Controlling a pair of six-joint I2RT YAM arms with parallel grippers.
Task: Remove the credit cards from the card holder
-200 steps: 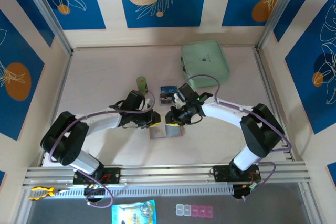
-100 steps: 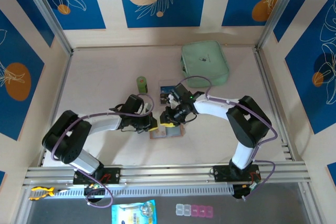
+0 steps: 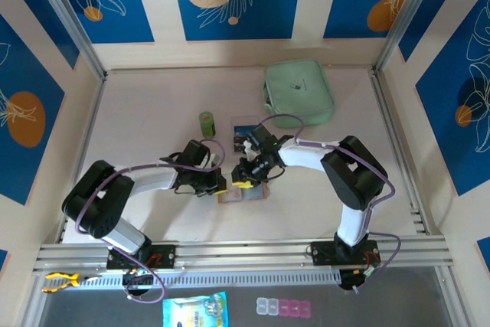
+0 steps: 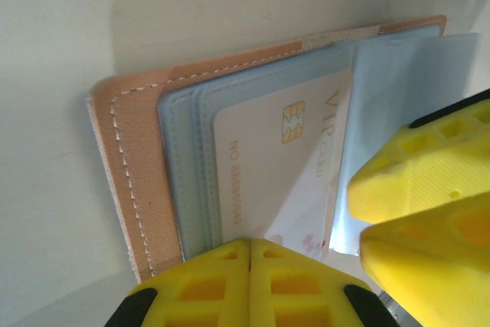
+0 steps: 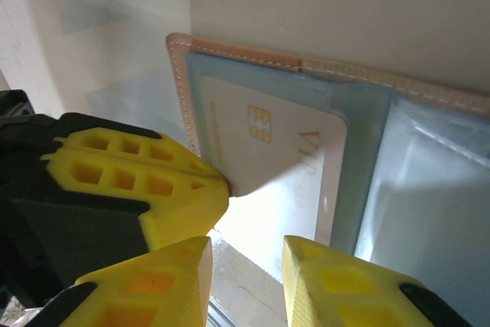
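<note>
Card holder (image 3: 243, 192): open flat on table (image 3: 145, 105), tan stitched edge showing past its clear pockets (image 4: 184, 151).
Credit card (image 4: 268, 162): pale, chip up (VIP print), lying on those pockets.
Left gripper (image 4: 249, 256): fingers pressed together at the holder's edge, perhaps nipping the card's corner.
Right gripper (image 5: 246, 269): jaws partly apart over the holder's pocket side, just beside the left fingers.
Room: open table beyond the holder's far edge; green pouch (image 3: 300, 91) well apart.

Your top camera looks down from high behind on the whole pale beige table (image 3: 153, 120). Both wrist cameras look from very close at the same open tan-pink leather card holder (image 4: 126, 174).
</note>
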